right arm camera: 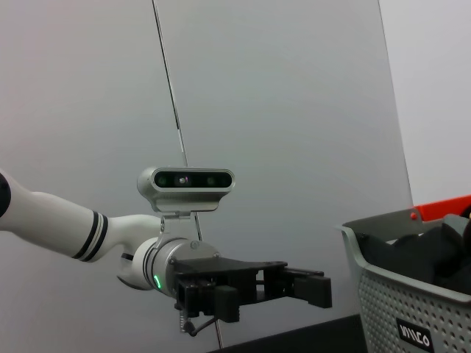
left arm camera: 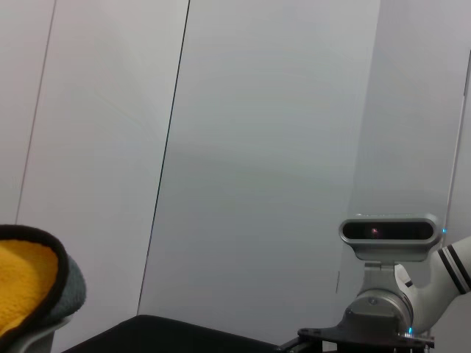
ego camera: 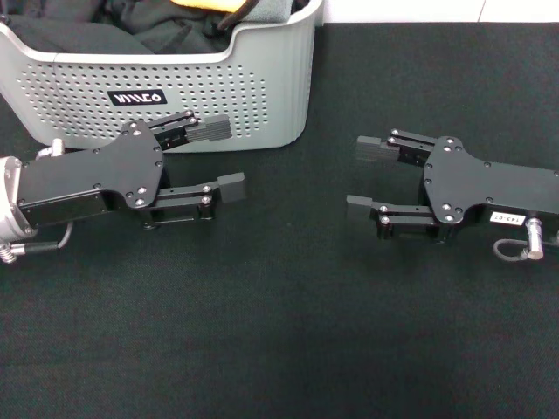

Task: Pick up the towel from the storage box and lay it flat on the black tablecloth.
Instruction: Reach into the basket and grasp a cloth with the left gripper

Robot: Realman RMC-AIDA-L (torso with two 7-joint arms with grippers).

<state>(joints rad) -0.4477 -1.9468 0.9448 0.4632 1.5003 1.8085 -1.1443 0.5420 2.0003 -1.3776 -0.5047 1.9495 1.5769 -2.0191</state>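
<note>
The storage box (ego camera: 262, 96), a light grey holed basket with a black label, stands at the far left on the black tablecloth (ego camera: 288, 332). In its right end lies the towel (ego camera: 266, 12), grey-green with a black border and a yellow face; it also shows in the left wrist view (left arm camera: 70, 290). My left gripper (ego camera: 223, 157) is open and empty, well above the tablecloth just in front of the basket. My right gripper (ego camera: 365, 177) is open and empty to the right, facing the left one. The right wrist view shows the left gripper (right arm camera: 309, 287) and the basket (right arm camera: 412, 294).
Dark charcoal cloths (ego camera: 105, 35) fill most of the basket and also show in the right wrist view (right arm camera: 427, 250). A white strip (ego camera: 437, 10) runs along the far table edge. Plain grey wall panels (left arm camera: 257, 147) stand around.
</note>
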